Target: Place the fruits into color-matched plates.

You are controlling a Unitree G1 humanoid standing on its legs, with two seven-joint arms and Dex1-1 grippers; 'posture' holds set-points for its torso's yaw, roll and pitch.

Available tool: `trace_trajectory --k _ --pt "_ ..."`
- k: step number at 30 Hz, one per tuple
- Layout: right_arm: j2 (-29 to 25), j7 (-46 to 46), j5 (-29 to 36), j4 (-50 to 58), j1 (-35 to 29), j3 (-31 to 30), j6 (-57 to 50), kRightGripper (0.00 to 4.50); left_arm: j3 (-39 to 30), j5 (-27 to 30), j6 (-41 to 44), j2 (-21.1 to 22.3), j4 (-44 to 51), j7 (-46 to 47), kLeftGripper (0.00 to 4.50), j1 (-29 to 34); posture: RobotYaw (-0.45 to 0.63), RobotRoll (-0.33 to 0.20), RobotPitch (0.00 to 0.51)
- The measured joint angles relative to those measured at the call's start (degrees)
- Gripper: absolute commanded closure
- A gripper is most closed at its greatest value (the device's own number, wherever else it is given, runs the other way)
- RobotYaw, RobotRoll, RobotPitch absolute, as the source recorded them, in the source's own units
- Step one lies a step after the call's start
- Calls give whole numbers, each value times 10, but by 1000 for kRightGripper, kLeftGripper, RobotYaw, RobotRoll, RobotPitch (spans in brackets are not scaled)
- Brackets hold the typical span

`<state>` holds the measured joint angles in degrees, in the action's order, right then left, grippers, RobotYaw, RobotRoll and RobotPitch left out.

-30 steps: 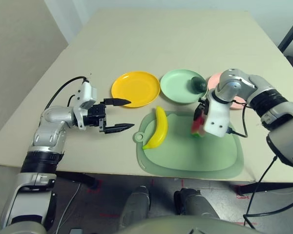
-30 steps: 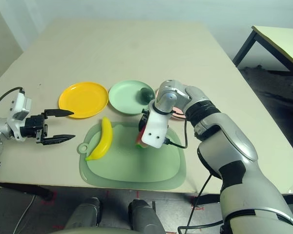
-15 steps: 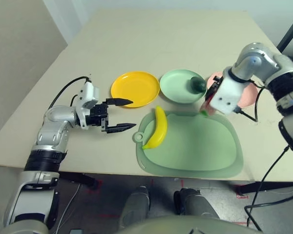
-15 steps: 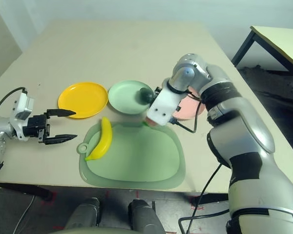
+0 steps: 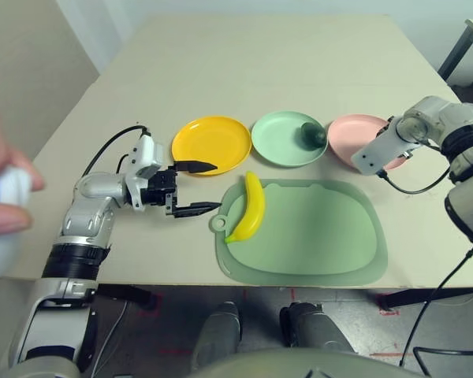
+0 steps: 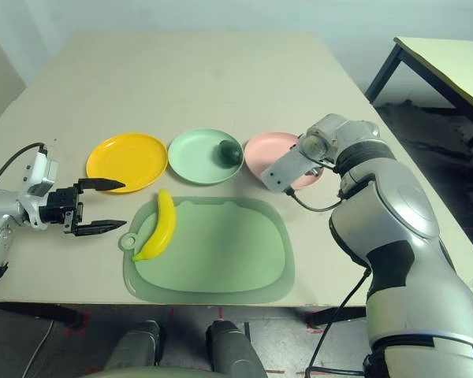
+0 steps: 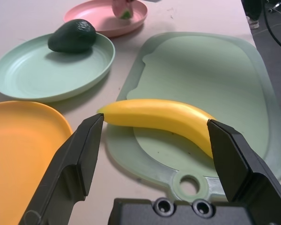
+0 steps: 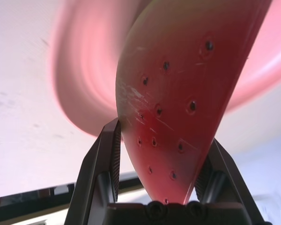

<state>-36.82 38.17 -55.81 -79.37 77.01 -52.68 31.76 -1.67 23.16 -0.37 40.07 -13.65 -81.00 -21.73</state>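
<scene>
You had one watermelon wedge (image 8: pixel 173 103) gripped in your right claw (image 8: pixel 161 159), above one pink plate (image 5: pixel 353 134); one avocado (image 5: pixel 314 135) lay in one mint plate (image 5: pixel 282 142); one banana (image 5: pixel 250 209) lay on one mat (image 5: pixel 315 228), near one yellow plate (image 5: pixel 211 144). Your left claw (image 7: pixel 155 122) stood open.

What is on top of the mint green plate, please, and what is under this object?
The avocado lies on the mint green plate, toward the side nearer the pink plate. The bit of plate directly beneath the avocado is covered, so I cannot say.
</scene>
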Motion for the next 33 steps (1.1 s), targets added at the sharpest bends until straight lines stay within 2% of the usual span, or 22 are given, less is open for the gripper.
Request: trace_trajectory --k 4,5,12,15,19,22,25,30,33 --pt "5 -9 7 0 -4 17 3 198 -3 0 8 6 7 2 0 7 67 0 97" --pt "6 -8 12 1 -4 23 7 20 -3 1 8 6 9 3 0 7 64 0 97" --pt "-8 48 76 10 20 102 41 20 -2 0 9 5 8 2 0 -4 39 0 99" --pt "-28 105 137 28 34 164 54 20 -2 0 8 5 4 -2 0 -13 26 0 101" --pt "-45 204 247 65 19 260 35 20 0 -2 2 5 -14 -13 0 -23 -5 0 99" --pt "-48 282 346 146 -35 337 -35 20 5 -4 -2 3 -31 -23 0 -41 -22 0 98" --pt "-50 336 432 313 -136 392 -166 20 9 -5 -7 0 -47 -32 0 -62 -30 0 98" --pt "-36 333 543 630 -304 457 -442 20 17 -10 -14 -4 -63 -44 0 -81 -26 0 97" --pt "-24 297 592 758 -378 490 -569 20 18 -12 -16 -4 -65 -47 0 -83 -17 0 99"
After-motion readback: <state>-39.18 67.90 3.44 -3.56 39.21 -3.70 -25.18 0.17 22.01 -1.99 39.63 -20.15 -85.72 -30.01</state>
